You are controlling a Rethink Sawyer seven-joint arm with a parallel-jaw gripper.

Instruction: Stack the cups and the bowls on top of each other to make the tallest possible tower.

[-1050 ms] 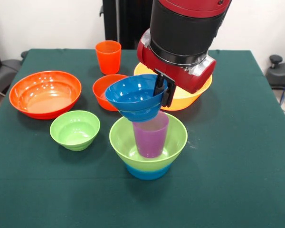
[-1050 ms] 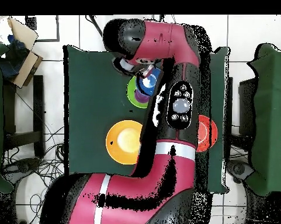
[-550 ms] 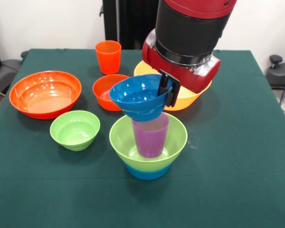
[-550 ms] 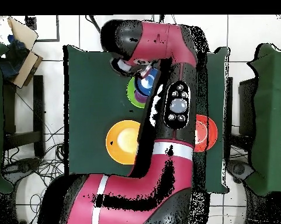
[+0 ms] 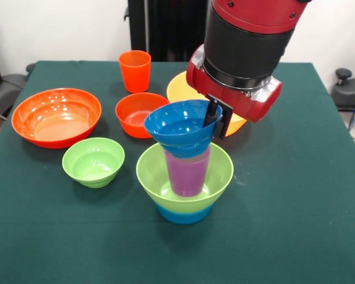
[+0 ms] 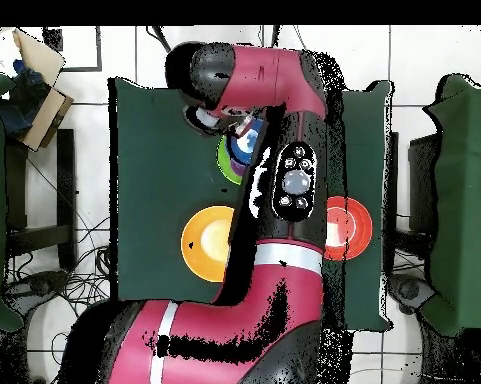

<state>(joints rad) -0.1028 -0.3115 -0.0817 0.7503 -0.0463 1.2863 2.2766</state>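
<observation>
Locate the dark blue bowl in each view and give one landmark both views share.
Front: the dark blue bowl is at centre, on the purple cup, its rim in the gripper.
Overhead: upper centre, mostly hidden by the arm.
Shared landmark: the large yellow-orange bowl.

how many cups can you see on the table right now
2. The orange-red cup stands at the table's far side; the purple cup stands inside the light green bowl, under the dark blue bowl. Others may be hidden behind the arm.

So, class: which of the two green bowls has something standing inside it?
The larger green bowl, resting on the light blue bowl: it holds the purple cup. The smaller one is empty.
</observation>
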